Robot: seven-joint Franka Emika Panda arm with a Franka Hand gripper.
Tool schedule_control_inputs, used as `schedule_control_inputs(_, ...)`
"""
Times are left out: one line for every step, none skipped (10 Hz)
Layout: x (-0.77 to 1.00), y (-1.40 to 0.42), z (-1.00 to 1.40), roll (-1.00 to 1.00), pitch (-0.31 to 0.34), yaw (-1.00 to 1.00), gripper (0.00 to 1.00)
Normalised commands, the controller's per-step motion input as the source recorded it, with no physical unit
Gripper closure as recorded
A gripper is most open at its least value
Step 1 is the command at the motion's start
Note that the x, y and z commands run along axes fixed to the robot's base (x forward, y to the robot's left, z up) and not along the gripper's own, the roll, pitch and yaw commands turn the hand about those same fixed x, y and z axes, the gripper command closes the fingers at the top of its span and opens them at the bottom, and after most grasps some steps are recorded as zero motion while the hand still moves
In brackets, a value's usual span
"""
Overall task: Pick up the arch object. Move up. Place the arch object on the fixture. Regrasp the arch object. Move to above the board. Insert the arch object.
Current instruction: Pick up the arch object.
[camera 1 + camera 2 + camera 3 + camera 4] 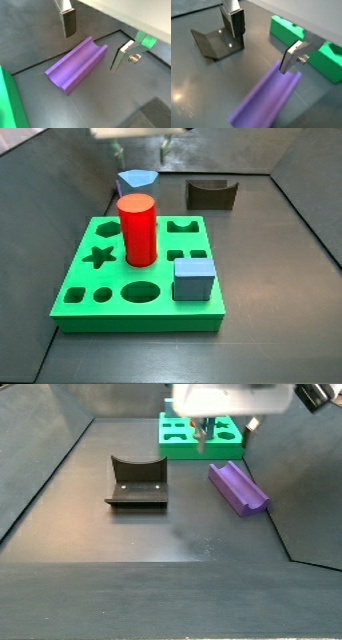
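The arch object (pixel 77 66) is a purple prism lying on its side on the dark floor, its groove facing up. It also shows in the other wrist view (pixel 268 97) and in a side view (pixel 238 487), right of the fixture (pixel 136 484). My gripper (pixel 93 42) hangs open above one end of it, a finger on each side and nothing between them. In the wrist view that also shows the fixture (pixel 214 45), the gripper (pixel 263 42) is again open. The green board (pixel 201 446) lies behind the gripper (pixel 207 439).
On the board (pixel 94 278) stand a red cylinder (pixel 136 228) and a blue-grey cube (pixel 195 278). A pale blue pentagon piece (pixel 135 178) stands there too, and the fixture (pixel 210 193) sits behind the board. Grey walls enclose the floor, and the arch object lies near a wall.
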Motion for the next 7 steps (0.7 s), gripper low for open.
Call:
schedule_control_inputs(-0.52, -0.01, -0.60, 0.00, -0.336, 0.00, 0.00)
schedule_control_inputs(-0.48, -0.01, -0.54, 0.00, -0.356, 0.01, 0.00)
schedule_control_inputs(-0.34, -0.08, -0.59, 0.00, -0.340, 0.04, 0.00)
schedule_control_inputs(-0.17, -0.02, -0.69, 0.00, -0.286, 0.09, 0.00)
schedule_control_inputs(-0.14, 0.00, -0.70, 0.00, -0.281, 0.16, 0.00)
schedule_control_inputs(0.10, 0.08, -0.71, 0.00, -0.254, 0.30, 0.00)
schedule_control_inputs(0.06, 0.05, -0.75, 0.00, -0.237, 0.27, 0.00)
